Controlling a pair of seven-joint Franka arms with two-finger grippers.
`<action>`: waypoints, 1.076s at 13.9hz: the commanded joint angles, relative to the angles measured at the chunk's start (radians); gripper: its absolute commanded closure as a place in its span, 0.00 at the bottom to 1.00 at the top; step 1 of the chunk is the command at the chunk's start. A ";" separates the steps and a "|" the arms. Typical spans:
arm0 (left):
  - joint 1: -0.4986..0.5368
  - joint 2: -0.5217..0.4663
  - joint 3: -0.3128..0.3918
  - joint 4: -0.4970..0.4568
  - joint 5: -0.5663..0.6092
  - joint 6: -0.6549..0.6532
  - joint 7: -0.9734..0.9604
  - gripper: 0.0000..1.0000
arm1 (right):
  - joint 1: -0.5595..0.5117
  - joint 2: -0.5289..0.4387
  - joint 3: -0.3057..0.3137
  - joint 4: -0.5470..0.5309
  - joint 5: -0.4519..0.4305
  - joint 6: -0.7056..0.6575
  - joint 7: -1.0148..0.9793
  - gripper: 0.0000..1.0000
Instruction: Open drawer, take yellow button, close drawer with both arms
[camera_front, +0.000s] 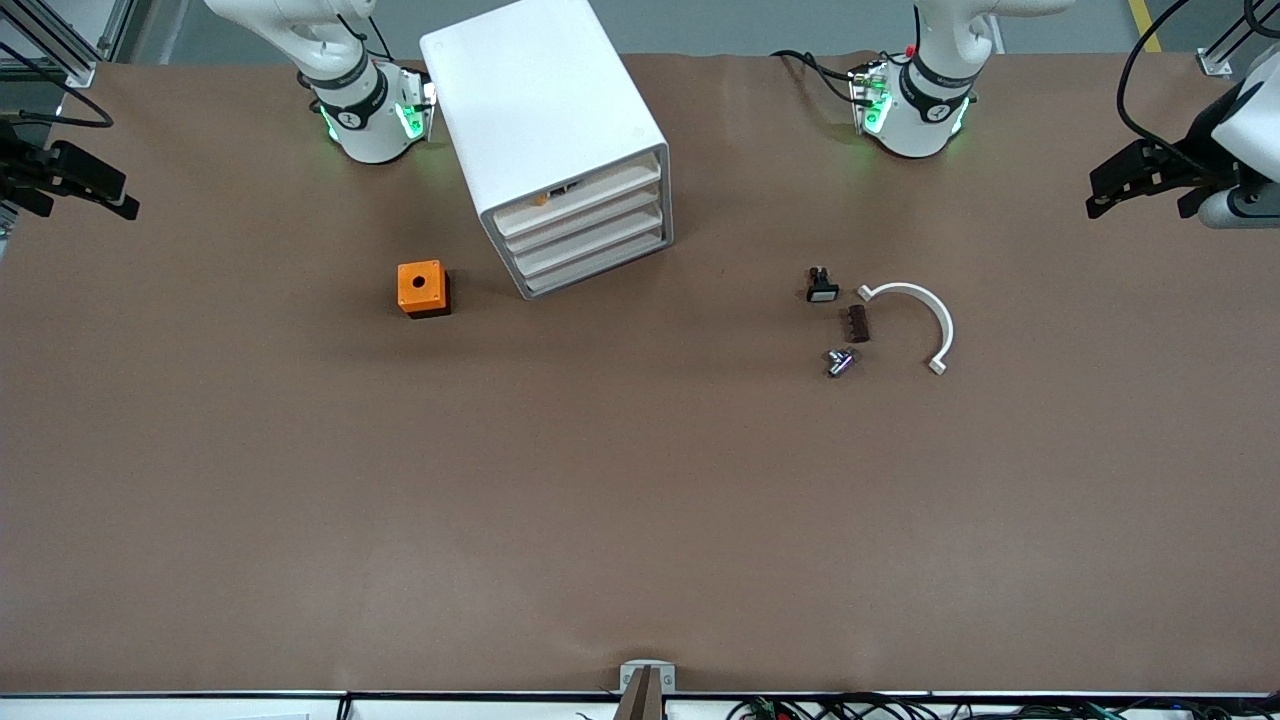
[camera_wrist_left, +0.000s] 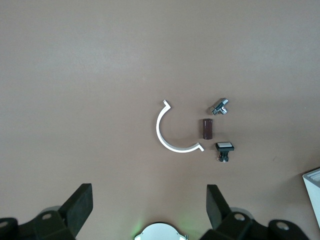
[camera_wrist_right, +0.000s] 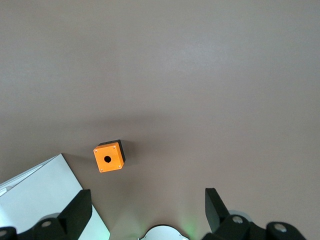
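The white cabinet stands between the arm bases, nearer the right arm's. Its top drawer sits pushed in, its front level with the two lower drawers. A tiny orange bit shows in the slot above that drawer; it may be the button, but I cannot tell. My left gripper hangs open and empty in the air at the left arm's end of the table; its wrist view shows the jaws wide apart. My right gripper hangs open and empty at the right arm's end.
An orange cube with a hole lies beside the cabinet. Toward the left arm's end lie a black-and-white part, a brown block, a metal fitting and a white half-ring.
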 joint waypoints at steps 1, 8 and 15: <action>0.005 0.008 -0.001 0.024 -0.012 -0.020 0.009 0.00 | 0.003 -0.029 -0.003 -0.025 0.000 0.009 -0.013 0.00; 0.014 0.060 0.002 0.017 -0.019 -0.042 0.001 0.00 | -0.001 -0.027 -0.003 -0.023 0.000 0.007 -0.013 0.00; -0.016 0.322 -0.004 0.017 -0.080 0.099 -0.003 0.00 | -0.007 -0.004 -0.010 0.041 -0.003 -0.001 -0.013 0.00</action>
